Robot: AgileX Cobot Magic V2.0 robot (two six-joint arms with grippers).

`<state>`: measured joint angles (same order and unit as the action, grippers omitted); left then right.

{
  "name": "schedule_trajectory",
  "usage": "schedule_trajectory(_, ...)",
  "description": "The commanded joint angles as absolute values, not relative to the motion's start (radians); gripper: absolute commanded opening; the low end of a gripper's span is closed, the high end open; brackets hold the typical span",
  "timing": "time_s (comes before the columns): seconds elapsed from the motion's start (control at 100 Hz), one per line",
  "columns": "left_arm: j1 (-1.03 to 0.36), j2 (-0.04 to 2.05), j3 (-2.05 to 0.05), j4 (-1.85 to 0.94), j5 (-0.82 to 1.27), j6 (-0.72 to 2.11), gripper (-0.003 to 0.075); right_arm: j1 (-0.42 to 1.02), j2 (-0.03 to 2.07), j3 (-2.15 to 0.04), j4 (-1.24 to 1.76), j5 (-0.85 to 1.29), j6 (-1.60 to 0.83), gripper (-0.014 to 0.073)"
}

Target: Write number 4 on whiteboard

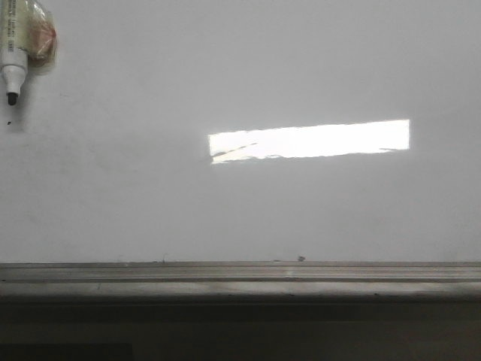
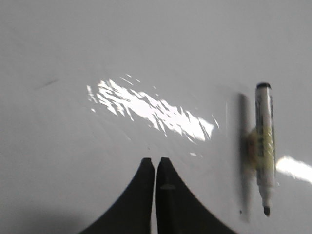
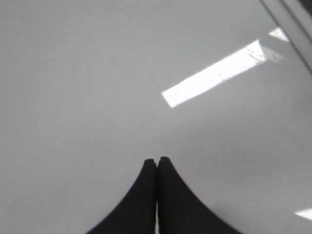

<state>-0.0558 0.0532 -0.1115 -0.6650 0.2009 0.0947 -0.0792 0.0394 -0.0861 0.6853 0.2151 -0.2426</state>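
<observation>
The whiteboard (image 1: 240,210) fills the front view, glossy white-grey, with a grey metal strip (image 1: 240,272) along its lower edge. No number 4 shows on it. A white marker (image 1: 13,56) with a black tip lies at the board's top left corner, uncapped tip toward the strip. It also shows in the left wrist view (image 2: 264,146), to the side of my left gripper (image 2: 155,160), which is shut and empty. My right gripper (image 3: 156,160) is shut and empty over bare board (image 3: 97,97). Neither gripper shows in the front view.
A bright rectangular light reflection (image 1: 310,141) lies across the board's middle right. A tiny black speck (image 1: 9,121) sits just below the marker tip, and small specks (image 1: 301,258) lie by the strip. The board's frame edge (image 3: 292,29) shows in the right wrist view.
</observation>
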Motion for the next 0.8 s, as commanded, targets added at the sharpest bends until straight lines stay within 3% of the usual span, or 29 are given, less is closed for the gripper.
schedule_trajectory(0.0,-0.056,0.139,-0.229,-0.618,0.289,0.150,-0.0020,-0.083,0.132,-0.196,0.616,0.266,-0.247,-0.0064)
schedule_trajectory(0.33,-0.084,0.443,-0.465,-0.669,0.419,0.317,-0.0012,-0.063,0.382,-0.378,0.573,0.393,-0.281,-0.0034)
schedule_trajectory(0.45,-0.128,0.516,-0.491,-0.790,0.411,0.434,0.0106,-0.041,0.397,-0.386,0.575,0.402,-0.281,0.0169)
schedule_trajectory(0.57,-0.169,0.582,-0.509,-0.943,0.389,0.553,0.0345,-0.031,0.397,-0.386,0.579,0.406,-0.281,0.0396)
schedule_trajectory(0.65,-0.192,0.627,-0.516,-1.052,0.384,0.650,0.0428,-0.031,0.397,-0.386,0.579,0.406,-0.281,0.0416)
schedule_trajectory(0.79,-0.245,0.714,-0.534,-1.246,0.384,0.858,0.0399,-0.031,0.397,-0.386,0.579,0.406,-0.281,0.0416)
